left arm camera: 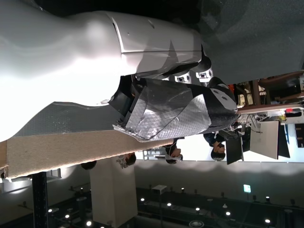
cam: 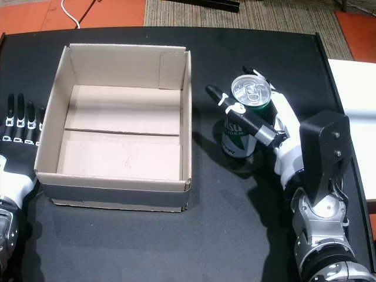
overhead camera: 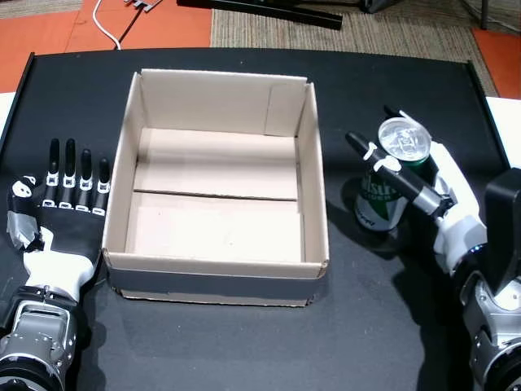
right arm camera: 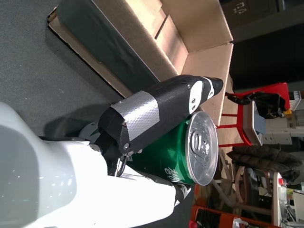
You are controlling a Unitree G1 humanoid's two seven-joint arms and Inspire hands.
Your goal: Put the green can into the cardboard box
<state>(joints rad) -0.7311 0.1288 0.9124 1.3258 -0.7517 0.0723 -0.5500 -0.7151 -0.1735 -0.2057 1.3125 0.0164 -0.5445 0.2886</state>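
The green can (overhead camera: 379, 204) stands upright on the black table, a little right of the cardboard box (overhead camera: 218, 262), and shows in both head views (cam: 237, 138). Its silver top faces up. My right hand (overhead camera: 438, 189) is open around the can, with the thumb across its front and the fingers behind it. In the right wrist view the taped thumb (right arm camera: 154, 113) reaches across the can (right arm camera: 192, 154). The box (cam: 111, 189) is open-topped and has nothing in it. My left hand (overhead camera: 69, 213) lies flat and open on the table, left of the box, fingers straight.
The black table (overhead camera: 244, 342) ends at a raised rim along the far side. Beyond it lie orange floor, a rug and a white cable (overhead camera: 104, 24). A white surface (cam: 352, 106) borders the table's right edge. The left wrist view shows my left hand (left arm camera: 175, 109), a ceiling and distant people.
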